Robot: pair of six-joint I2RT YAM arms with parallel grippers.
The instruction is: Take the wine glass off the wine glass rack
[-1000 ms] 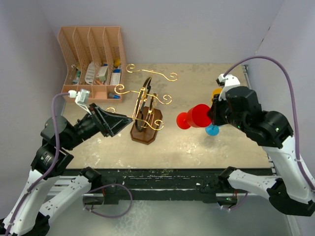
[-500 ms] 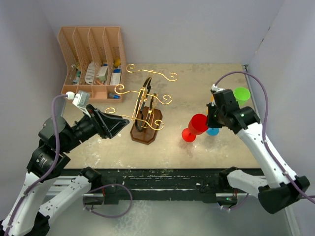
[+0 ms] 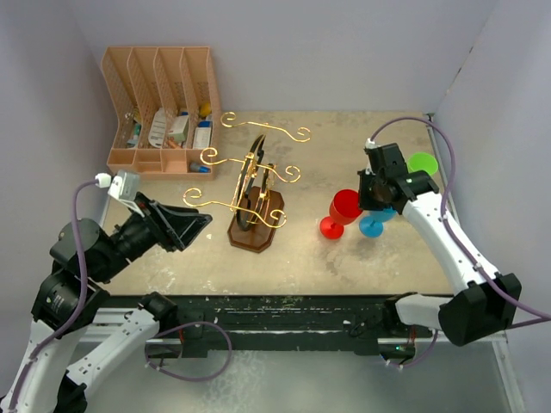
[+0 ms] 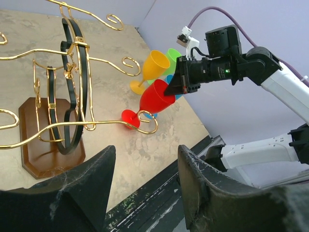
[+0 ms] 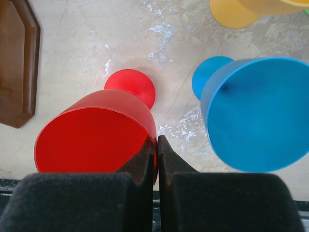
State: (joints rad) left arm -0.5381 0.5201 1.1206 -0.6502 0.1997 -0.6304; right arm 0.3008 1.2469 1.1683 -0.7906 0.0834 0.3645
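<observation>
The wine glass rack (image 3: 255, 194), gold wire arms on a dark brown base, stands mid-table with no glass on its arms; it also shows in the left wrist view (image 4: 67, 101). My right gripper (image 3: 368, 196) is shut on the rim of a red wine glass (image 3: 343, 211), one finger inside the bowl and one outside (image 5: 155, 145). The glass is tilted with its foot (image 5: 130, 87) at or near the table, right of the rack. My left gripper (image 3: 200, 222) is open and empty, just left of the rack's base, its fingers (image 4: 203, 188) apart.
A blue glass (image 3: 374, 224), a yellow glass (image 4: 153, 67) and a green glass (image 3: 422, 163) stand close by the red one at the right. A peach slotted file organiser (image 3: 161, 107) with small items sits at the back left. The right wall is near.
My right gripper has carried the red glass down and slightly right, lowering its foot toward the table beside the blue glass. My left arm has drawn back slightly to the left.
</observation>
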